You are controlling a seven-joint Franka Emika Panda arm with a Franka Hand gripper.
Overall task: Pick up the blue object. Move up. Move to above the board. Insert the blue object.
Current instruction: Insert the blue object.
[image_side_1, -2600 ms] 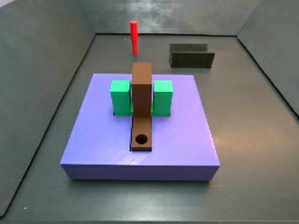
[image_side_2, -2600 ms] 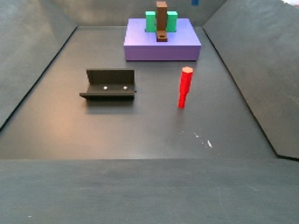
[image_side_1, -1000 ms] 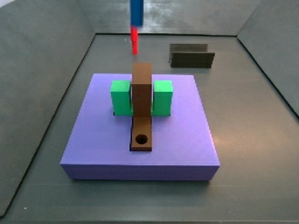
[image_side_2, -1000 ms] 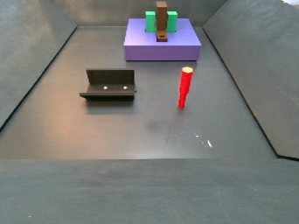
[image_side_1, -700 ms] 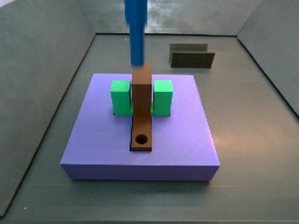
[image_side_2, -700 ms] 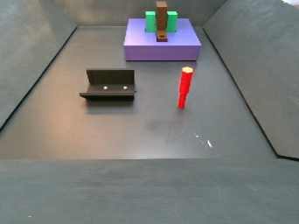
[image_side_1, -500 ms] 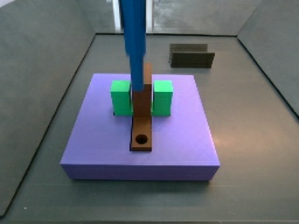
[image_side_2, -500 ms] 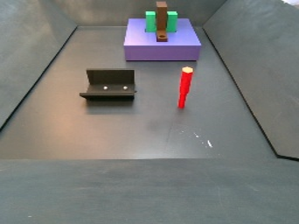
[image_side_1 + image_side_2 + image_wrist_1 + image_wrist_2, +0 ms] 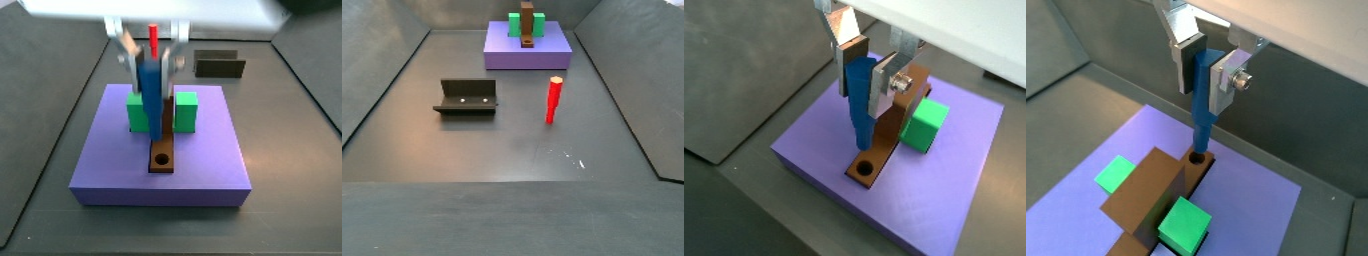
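My gripper [image 9: 154,86] is shut on the blue object [image 9: 155,98], a slim blue peg held upright between the silver fingers. It hangs over the board [image 9: 162,140], a long brown plank on the lavender slab [image 9: 201,165]. In both wrist views the gripper [image 9: 862,95] [image 9: 1204,95] holds the peg [image 9: 859,105] [image 9: 1200,110] with its lower tip just above the round dark hole [image 9: 862,171] [image 9: 1196,156] at the plank's end. The hole also shows in a side view [image 9: 163,159]. In a side view the board [image 9: 527,30] shows far off, without gripper or peg.
Two green blocks [image 9: 138,112] [image 9: 187,112] flank the plank on the slab. A thin red stick [image 9: 553,98] stands upright on the dark floor; it also shows behind the gripper [image 9: 154,36]. The fixture [image 9: 468,96] [image 9: 221,65] stands on the floor. Grey walls enclose the floor.
The blue peg has come down over the plank and moved toward the hole end. The gripper's fingers have entered a side view from above. Nothing else moved.
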